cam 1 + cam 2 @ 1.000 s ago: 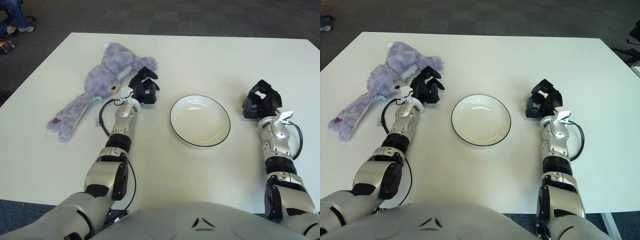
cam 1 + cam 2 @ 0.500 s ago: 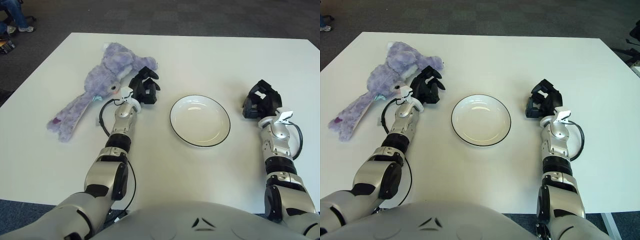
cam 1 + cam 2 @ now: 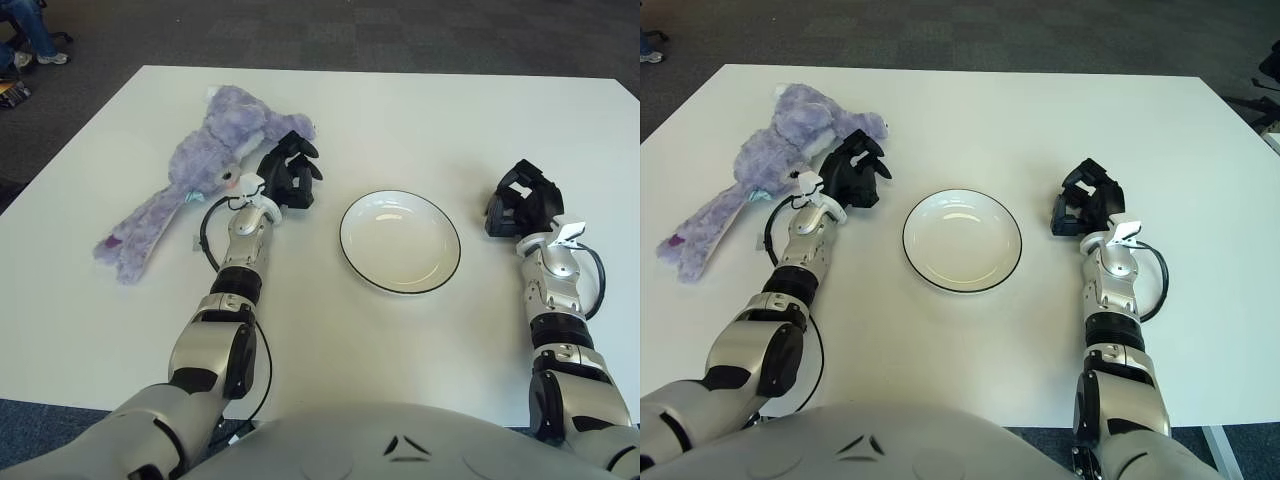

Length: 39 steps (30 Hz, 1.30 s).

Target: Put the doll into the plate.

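Note:
A purple plush doll (image 3: 205,160) lies stretched out on the white table at the far left, its head toward the back and its legs toward the front left. My left hand (image 3: 288,172) is just right of the doll's head, fingers curled and holding nothing, close beside the plush. The white plate (image 3: 400,240) with a dark rim sits empty in the middle of the table. My right hand (image 3: 522,208) shows to the right of the plate, fingers curled, holding nothing.
The white table (image 3: 380,110) stretches well beyond the plate at the back and right. Dark carpet surrounds it, and a person's legs (image 3: 30,30) show at the far top left.
My left hand has shifted slightly up and toward the doll's head. The doll, the plate and my right hand have not moved.

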Each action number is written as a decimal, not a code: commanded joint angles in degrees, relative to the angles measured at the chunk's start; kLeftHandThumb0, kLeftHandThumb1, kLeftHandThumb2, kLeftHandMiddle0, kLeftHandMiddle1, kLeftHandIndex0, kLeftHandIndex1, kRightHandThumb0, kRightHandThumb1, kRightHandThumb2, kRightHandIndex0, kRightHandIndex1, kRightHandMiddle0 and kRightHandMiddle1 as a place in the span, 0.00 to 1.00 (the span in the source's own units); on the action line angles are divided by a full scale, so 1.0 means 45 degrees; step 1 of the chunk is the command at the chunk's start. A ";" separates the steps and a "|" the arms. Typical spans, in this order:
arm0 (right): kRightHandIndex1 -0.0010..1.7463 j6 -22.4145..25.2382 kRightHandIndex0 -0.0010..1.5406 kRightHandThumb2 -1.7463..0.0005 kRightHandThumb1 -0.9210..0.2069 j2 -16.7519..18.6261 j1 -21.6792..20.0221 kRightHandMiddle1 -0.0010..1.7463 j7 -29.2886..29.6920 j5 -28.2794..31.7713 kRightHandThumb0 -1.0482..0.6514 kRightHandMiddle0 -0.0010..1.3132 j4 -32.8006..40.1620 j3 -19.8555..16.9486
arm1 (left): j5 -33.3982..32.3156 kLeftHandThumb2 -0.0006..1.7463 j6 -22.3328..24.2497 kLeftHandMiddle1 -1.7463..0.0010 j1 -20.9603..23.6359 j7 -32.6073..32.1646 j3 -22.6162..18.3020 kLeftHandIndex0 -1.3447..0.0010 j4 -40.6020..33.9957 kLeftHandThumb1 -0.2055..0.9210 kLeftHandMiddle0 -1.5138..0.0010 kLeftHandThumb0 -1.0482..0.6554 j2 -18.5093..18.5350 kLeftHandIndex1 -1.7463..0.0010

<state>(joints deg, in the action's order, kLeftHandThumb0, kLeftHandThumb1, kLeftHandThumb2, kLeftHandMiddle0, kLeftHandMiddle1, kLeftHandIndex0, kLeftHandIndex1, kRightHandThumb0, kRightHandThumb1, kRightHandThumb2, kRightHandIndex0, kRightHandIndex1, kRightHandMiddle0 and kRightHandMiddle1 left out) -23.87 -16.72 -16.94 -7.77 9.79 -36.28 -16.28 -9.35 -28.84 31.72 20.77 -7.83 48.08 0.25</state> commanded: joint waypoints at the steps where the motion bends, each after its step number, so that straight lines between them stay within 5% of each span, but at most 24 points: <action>1: 0.94 0.0116 0.62 0.01 0.89 0.0301 0.0620 1.00 0.0028 -0.0094 0.62 0.51 -0.0524 0.0071 | -0.0313 0.78 -0.0295 0.00 -0.0489 0.0295 -0.0164 0.62 0.0501 0.44 0.65 0.61 -0.0070 0.00; 23: 0.97 0.0756 0.60 0.00 0.88 0.0525 0.0237 1.00 0.0380 0.0215 0.62 0.50 -0.0854 -0.0269 | -0.0425 0.77 -0.2573 0.00 -0.0131 0.1049 -0.0501 0.63 0.1321 0.45 0.66 0.61 -0.0137 0.00; 33: 0.98 0.1155 0.59 0.01 0.87 0.0591 0.0199 1.00 0.0756 0.0173 0.61 0.50 -0.0712 -0.0319 | 0.0355 0.55 -0.3924 0.00 -0.0205 0.0644 -0.0100 0.80 0.1122 0.74 0.81 0.61 0.0004 0.00; 35: 0.98 0.1257 0.59 0.01 0.87 0.0620 0.0200 1.00 0.0811 0.0199 0.61 0.50 -0.0664 -0.0334 | 0.0496 0.40 -0.4124 0.10 -0.0310 0.0538 -0.0036 0.84 0.0912 0.86 0.78 0.61 0.0051 0.00; 39: 0.98 0.1379 0.59 0.01 0.86 0.0686 0.0219 1.00 0.0877 0.0210 0.61 0.49 -0.0564 -0.0356 | 0.0590 0.32 -0.4224 0.23 -0.0442 0.0457 0.0047 0.85 0.0642 0.97 0.83 0.45 0.0175 0.00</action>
<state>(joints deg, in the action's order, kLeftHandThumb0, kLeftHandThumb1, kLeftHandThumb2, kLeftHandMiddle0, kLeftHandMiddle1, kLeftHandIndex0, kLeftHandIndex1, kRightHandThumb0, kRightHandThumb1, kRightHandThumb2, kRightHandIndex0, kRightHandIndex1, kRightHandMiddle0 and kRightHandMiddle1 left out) -20.30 -15.68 -18.66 -4.32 10.17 -37.03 -18.03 -7.24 -46.84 32.90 23.69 -7.92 50.60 0.55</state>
